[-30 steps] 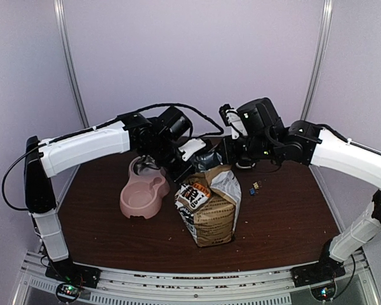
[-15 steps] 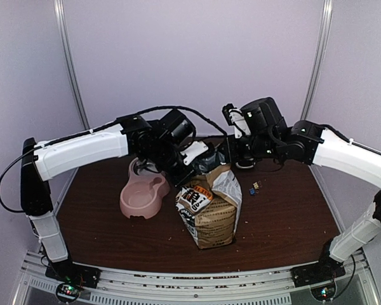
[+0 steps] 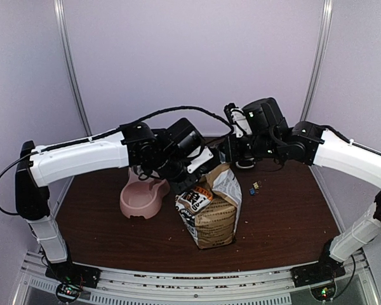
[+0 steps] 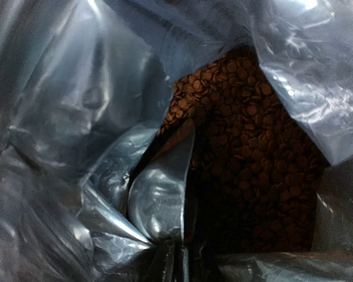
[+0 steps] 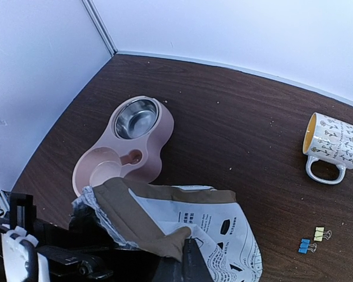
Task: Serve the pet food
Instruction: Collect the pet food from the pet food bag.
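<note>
The kraft-brown bag (image 3: 209, 213) stands on the table with its top pulled open. My right gripper (image 3: 227, 155) is shut on the bag's folded rim (image 5: 188, 238) and holds it up. My left gripper (image 3: 200, 166) reaches down into the bag's mouth. In the left wrist view it (image 4: 179, 264) is shut on a fold of the bag's shiny lining. The pet food (image 4: 253, 147), a heap of small dark brown pellets, lies just right of the fold.
A pink double bowl (image 3: 141, 197) sits left of the bag, with a steel insert (image 5: 135, 117) in its far cup. A white patterned mug (image 5: 332, 147) lies on its side at the back right. Blue and yellow binder clips (image 5: 313, 241) lie right of the bag.
My left arm has turned its gripper a little at the bag's mouth. The right arm has hardly moved.
</note>
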Robot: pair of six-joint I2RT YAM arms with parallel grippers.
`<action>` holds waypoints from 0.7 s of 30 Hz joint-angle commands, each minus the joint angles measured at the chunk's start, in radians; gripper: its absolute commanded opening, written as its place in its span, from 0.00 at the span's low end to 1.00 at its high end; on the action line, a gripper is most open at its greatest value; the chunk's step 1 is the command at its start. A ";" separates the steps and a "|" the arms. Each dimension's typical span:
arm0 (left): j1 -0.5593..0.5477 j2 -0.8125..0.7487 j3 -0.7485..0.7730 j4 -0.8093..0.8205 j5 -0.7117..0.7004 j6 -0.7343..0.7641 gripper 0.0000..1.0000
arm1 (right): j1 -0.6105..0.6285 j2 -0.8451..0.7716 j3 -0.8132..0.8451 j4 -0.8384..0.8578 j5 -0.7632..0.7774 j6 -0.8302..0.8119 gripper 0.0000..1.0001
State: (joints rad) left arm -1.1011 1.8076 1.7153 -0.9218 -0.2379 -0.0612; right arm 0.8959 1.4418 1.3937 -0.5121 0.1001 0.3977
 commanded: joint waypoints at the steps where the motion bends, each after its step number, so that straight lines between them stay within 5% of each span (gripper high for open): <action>1: 0.000 0.046 -0.024 -0.217 0.212 0.049 0.00 | -0.014 -0.002 -0.012 0.030 0.003 0.005 0.00; 13: -0.022 -0.010 -0.076 -0.266 0.817 0.169 0.00 | -0.046 -0.027 -0.022 0.026 0.002 0.004 0.00; 21: 0.035 -0.049 -0.066 -0.180 0.912 0.018 0.00 | -0.051 -0.047 -0.034 0.014 0.002 0.007 0.00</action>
State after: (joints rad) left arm -1.0466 1.7901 1.6814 -0.9619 0.3080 0.0490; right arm 0.8783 1.4277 1.3670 -0.5522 0.0097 0.3969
